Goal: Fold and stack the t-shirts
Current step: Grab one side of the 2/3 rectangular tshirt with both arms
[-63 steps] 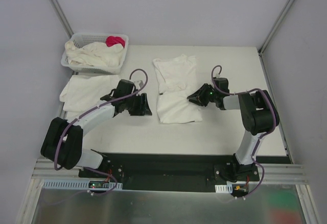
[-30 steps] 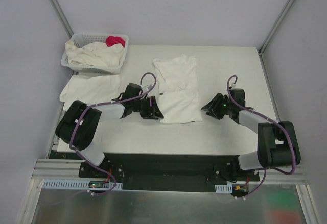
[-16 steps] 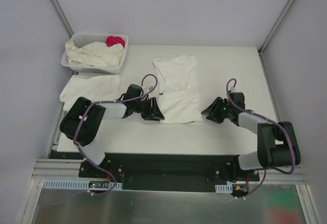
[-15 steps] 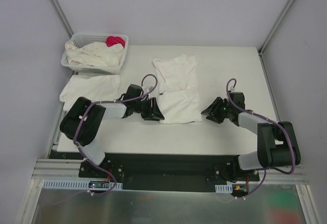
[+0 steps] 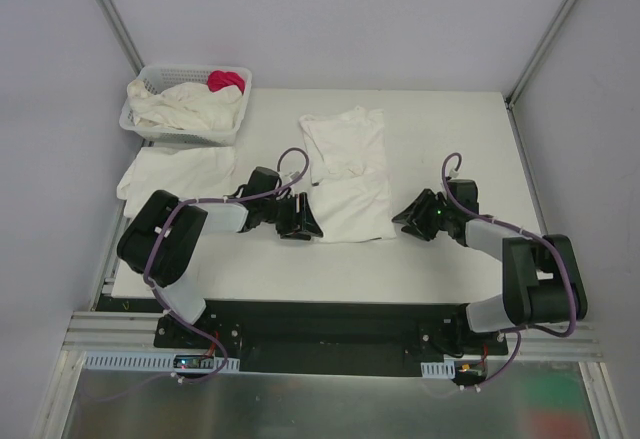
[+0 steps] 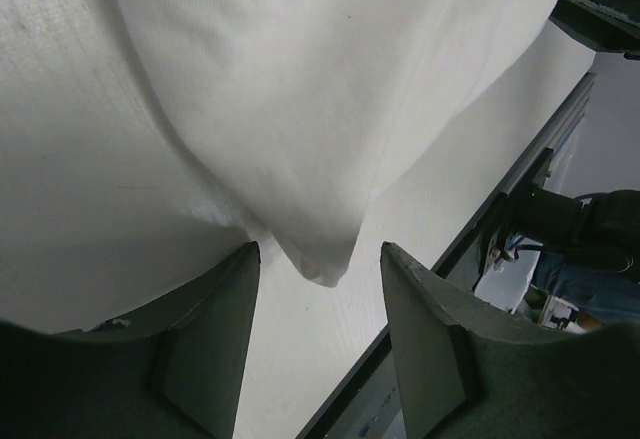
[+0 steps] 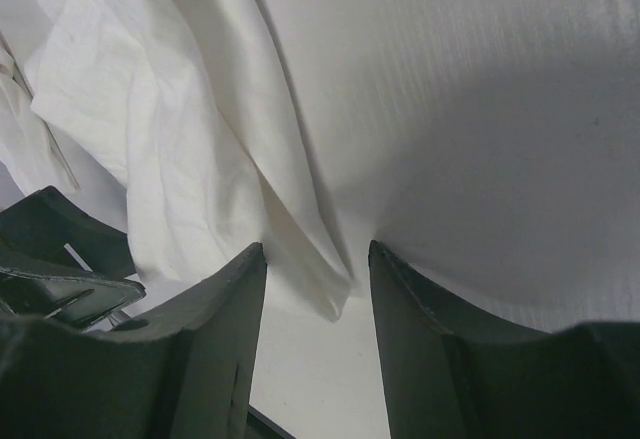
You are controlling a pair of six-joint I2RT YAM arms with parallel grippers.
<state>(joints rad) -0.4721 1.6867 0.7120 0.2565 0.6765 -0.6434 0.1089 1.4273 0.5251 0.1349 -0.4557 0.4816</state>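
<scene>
- Desk (image 5: 450,129): flat white top, matte, with soft shadows only.
- Back wall (image 5: 330,19): plain pale grey panel, evenly lit, unmarked.
- Left wall (image 5: 50,159) and right wall (image 5: 600,159): same pale grey panels, closing in the desk on both sides.
- Two slanted metal posts, left post (image 5: 112,14) and right post (image 5: 555,29), run up from the rear desk corners.
- Black base plate (image 5: 330,324) along the near desk edge.
- Aluminium rail (image 5: 100,335) in front of the plate.
- Shiny metal sheet (image 5: 320,409) at the bottom, with blurred reflections.
</scene>
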